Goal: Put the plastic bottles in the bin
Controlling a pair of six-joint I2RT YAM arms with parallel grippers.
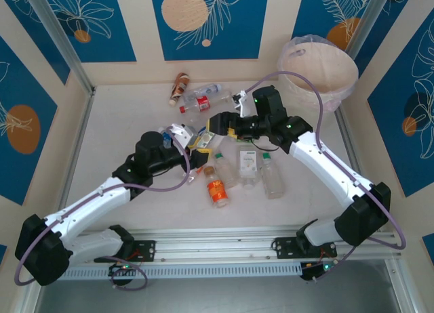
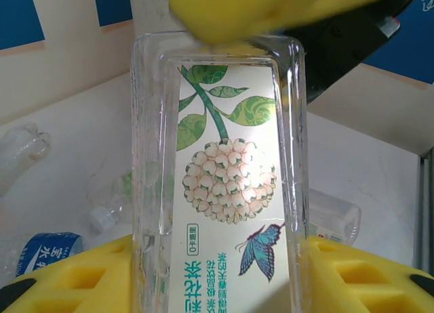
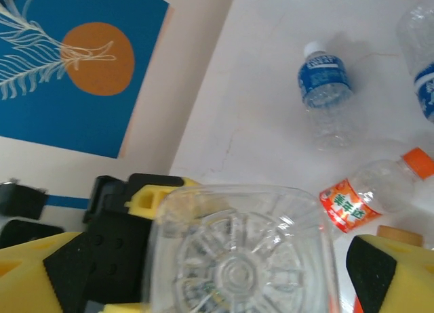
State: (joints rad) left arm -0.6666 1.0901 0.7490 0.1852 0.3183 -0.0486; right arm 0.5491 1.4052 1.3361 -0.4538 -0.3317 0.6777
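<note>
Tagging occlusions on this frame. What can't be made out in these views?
- Left wrist: floral-label bottle neck cut off by the bottom edge; its far end is behind one of the blurred right fingers.
- Right wrist: whether the right fingers touch that bottle's base; the bottom edge cuts the contact off.
- Top: the bottle itself, buried between both wrists.
- Top: bin contents; interior too pale and small.

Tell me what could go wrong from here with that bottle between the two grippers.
The left gripper clamps the flower-label bottle while the right gripper stands open around its base; letting go early could drop it onto the loose bottles below. Both grippers crowd together and might knock. The bin sits far off, so an end grip may slip.
</note>
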